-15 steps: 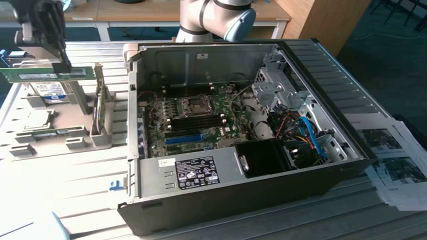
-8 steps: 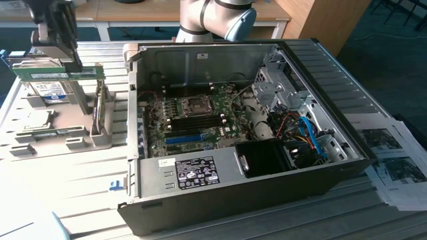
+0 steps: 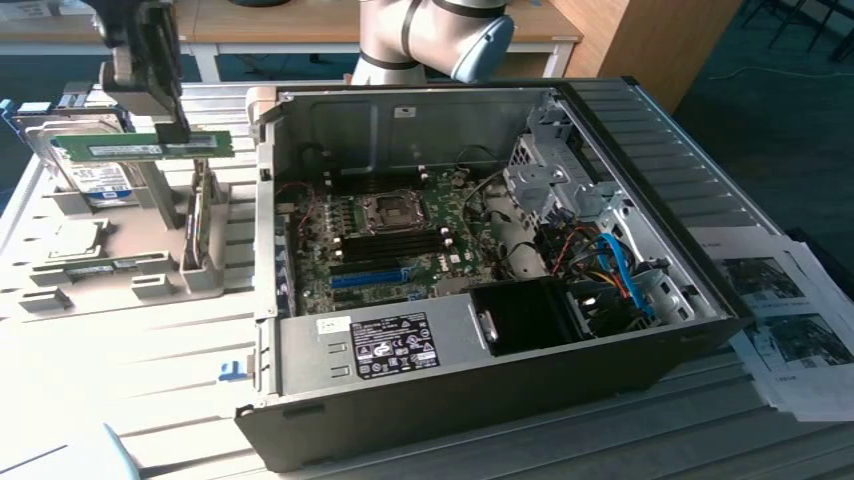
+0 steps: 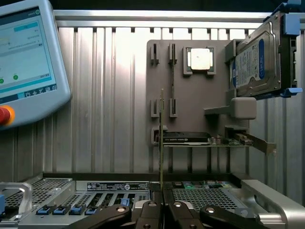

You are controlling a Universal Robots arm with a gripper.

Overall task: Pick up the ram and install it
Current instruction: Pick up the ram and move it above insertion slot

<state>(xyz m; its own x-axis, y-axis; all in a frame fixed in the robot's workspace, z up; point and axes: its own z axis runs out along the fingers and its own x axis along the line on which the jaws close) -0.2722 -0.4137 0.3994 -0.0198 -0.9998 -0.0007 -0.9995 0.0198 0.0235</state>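
Note:
The ram (image 3: 142,148) is a thin green stick held level in the air above the grey parts holder (image 3: 120,265), at the exterior view's left. My gripper (image 3: 171,135) is shut on it near its middle. In the wrist view the ram (image 4: 161,138) shows edge-on as a thin line rising from between the black fingers (image 4: 148,210) of the gripper (image 4: 162,202). The open computer case (image 3: 467,250) lies at the exterior view's right of the holder, with the motherboard's dark memory slots (image 3: 387,243) exposed.
The holder also carries a hard drive (image 3: 94,175), a silver processor chip (image 3: 74,238) and another upright thin board (image 3: 200,225). A blue slot (image 3: 367,278) sits on the motherboard. Papers (image 3: 787,320) lie beside the case. A teach pendant (image 4: 24,57) rests on the ribbed table.

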